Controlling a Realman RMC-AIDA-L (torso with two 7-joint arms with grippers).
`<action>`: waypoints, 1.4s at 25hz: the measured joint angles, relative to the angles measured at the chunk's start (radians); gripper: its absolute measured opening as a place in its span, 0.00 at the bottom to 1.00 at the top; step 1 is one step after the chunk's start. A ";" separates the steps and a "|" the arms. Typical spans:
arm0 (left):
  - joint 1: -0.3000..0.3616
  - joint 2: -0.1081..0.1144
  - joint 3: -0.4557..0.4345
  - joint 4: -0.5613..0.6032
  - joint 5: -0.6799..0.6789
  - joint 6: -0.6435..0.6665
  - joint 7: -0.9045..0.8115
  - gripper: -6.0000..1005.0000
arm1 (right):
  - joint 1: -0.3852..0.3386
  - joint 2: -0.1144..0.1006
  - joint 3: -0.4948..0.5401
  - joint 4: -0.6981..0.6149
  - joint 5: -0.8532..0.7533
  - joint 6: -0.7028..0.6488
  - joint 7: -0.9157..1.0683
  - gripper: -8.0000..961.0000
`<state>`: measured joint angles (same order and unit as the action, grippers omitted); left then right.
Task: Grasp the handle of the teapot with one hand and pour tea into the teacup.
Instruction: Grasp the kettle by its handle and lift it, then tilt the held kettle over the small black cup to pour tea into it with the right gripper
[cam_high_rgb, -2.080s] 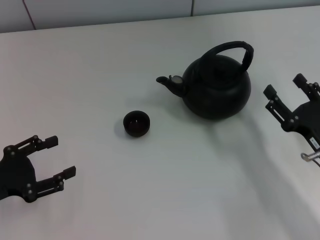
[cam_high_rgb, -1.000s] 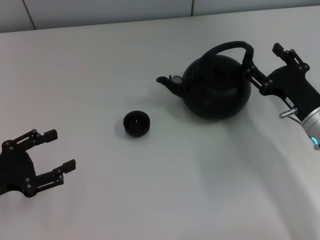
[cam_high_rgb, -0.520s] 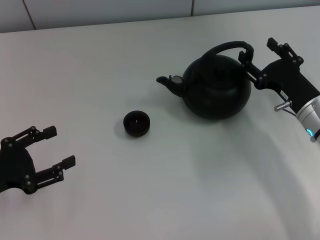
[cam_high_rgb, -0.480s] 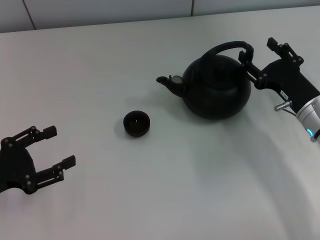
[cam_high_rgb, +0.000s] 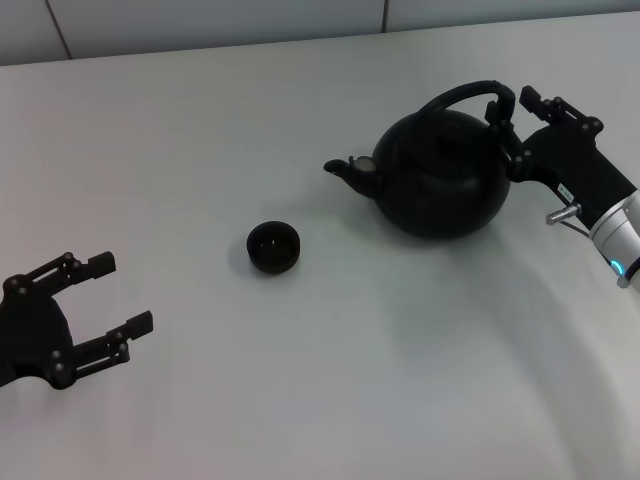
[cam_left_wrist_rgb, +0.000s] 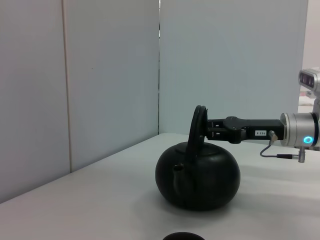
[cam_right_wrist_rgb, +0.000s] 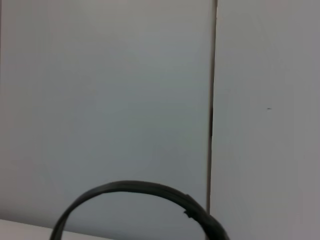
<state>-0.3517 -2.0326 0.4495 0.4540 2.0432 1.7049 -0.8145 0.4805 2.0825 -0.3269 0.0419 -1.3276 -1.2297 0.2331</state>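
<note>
The matte black teapot (cam_high_rgb: 440, 185) stands on the white table, spout pointing toward my left side. Its arched black handle (cam_high_rgb: 465, 93) rises over the lid. My right gripper (cam_high_rgb: 512, 102) is at the handle's right end with a finger on each side, closing on it. In the left wrist view the right gripper (cam_left_wrist_rgb: 207, 129) reaches level to the handle (cam_left_wrist_rgb: 196, 130) above the teapot (cam_left_wrist_rgb: 197, 175). The right wrist view shows only the handle's arc (cam_right_wrist_rgb: 135, 187). The tiny black teacup (cam_high_rgb: 273, 246) sits left of the spout, apart from it. My left gripper (cam_high_rgb: 122, 292) is open and empty at the front left.
The white table (cam_high_rgb: 400, 380) runs to a pale panelled wall (cam_high_rgb: 200, 25) at the back. The teacup's rim (cam_left_wrist_rgb: 182, 236) just shows in the left wrist view, in front of the teapot. My right arm (cam_high_rgb: 620, 235) comes in from the right edge.
My right gripper has moved in from the right onto the handle's right end and its fingers have narrowed. The teapot has shifted slightly to the right. The left arm has barely moved.
</note>
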 joint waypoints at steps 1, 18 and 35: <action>0.000 0.000 0.000 0.000 0.000 0.000 0.000 0.79 | 0.000 0.000 0.000 0.000 0.000 -0.001 0.000 0.51; 0.006 -0.010 -0.002 0.001 0.000 0.006 0.000 0.79 | -0.004 -0.001 0.006 -0.011 0.000 -0.066 0.014 0.09; 0.013 -0.012 -0.002 0.002 0.000 0.005 0.002 0.78 | 0.078 -0.010 -0.155 -0.224 -0.043 0.009 0.310 0.08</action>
<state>-0.3382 -2.0450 0.4479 0.4556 2.0432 1.7098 -0.8125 0.5587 2.0726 -0.4822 -0.1823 -1.3709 -1.2211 0.5434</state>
